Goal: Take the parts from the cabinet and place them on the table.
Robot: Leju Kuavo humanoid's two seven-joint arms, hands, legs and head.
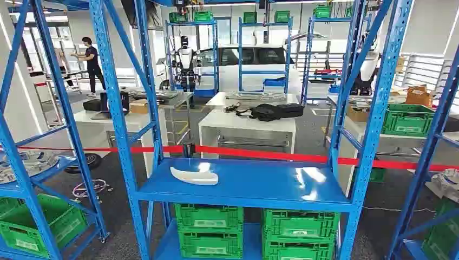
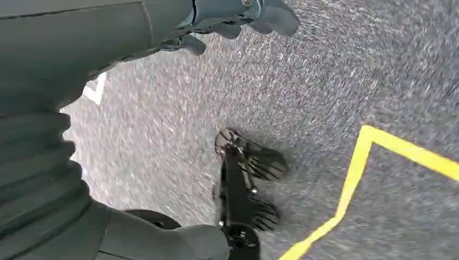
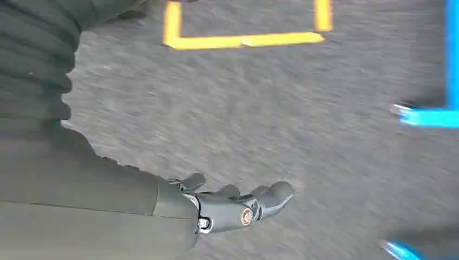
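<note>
A white curved part [image 1: 194, 175] lies on the blue shelf [image 1: 260, 187] of the cabinet [image 1: 116, 108], toward its left side and set back from the front edge. Green crates [image 1: 209, 229] sit on the level below. Beyond a red tape [image 1: 270, 155] stand white tables [image 1: 246, 130].

Both arms hang at the robot's sides. The left hand [image 2: 238, 15] is empty over grey floor, fingers loosely extended and apart; the right hand [image 3: 238, 203] is empty too, fingers slightly curled but spread — neither has begun to reach.

The risk, judging from here, is in the pick. The part is smooth, low and thin-edged, so fingers may slide over it or push it back across the glossy shelf. The cabinet's upright and slanted braces crowd the left of the opening — an arm raised carelessly could strike them.
</note>
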